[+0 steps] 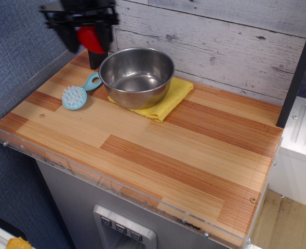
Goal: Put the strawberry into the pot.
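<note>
Gripper [89,37], at the frame's upper left, grasps the strawberry [89,38] above the counter; the pot [136,75] sits lower right of it, mouth upward, nearby.
</note>
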### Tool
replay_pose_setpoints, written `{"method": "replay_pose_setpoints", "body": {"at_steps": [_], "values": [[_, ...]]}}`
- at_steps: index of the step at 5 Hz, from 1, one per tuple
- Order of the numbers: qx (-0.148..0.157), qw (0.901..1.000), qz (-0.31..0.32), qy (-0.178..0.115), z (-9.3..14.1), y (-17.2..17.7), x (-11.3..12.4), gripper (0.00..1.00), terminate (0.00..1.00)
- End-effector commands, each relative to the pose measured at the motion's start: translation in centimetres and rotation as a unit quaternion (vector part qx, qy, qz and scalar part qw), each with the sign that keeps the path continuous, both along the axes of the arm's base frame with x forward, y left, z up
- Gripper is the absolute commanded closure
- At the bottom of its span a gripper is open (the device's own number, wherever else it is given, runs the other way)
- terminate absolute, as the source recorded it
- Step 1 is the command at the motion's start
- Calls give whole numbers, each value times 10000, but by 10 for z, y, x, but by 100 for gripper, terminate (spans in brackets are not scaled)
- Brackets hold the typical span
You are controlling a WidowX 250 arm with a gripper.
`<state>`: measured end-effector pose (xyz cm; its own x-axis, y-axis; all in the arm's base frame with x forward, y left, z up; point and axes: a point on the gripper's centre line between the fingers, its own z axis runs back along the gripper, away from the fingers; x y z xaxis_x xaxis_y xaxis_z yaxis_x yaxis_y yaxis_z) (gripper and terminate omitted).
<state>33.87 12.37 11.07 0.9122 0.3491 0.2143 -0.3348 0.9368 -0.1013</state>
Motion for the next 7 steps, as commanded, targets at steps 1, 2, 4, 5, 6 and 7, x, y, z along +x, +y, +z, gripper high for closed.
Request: {"method": "replay_pose_setpoints", "body": {"at_steps": [1, 2, 4, 5, 6, 7], "values": [[91, 9992, -396, 30, -21, -24, 42, 100, 0], [260, 9967, -754, 127, -23, -51, 34, 100, 0], [231, 9960, -825, 237, -7, -56, 23, 0, 0], [169, 9966, -788, 170, 3, -53, 20, 0, 0], [141, 9965, -814, 109, 12, -52, 19, 0, 0], [149, 9941, -1058, -163, 40, -61, 24, 0, 0]]}}
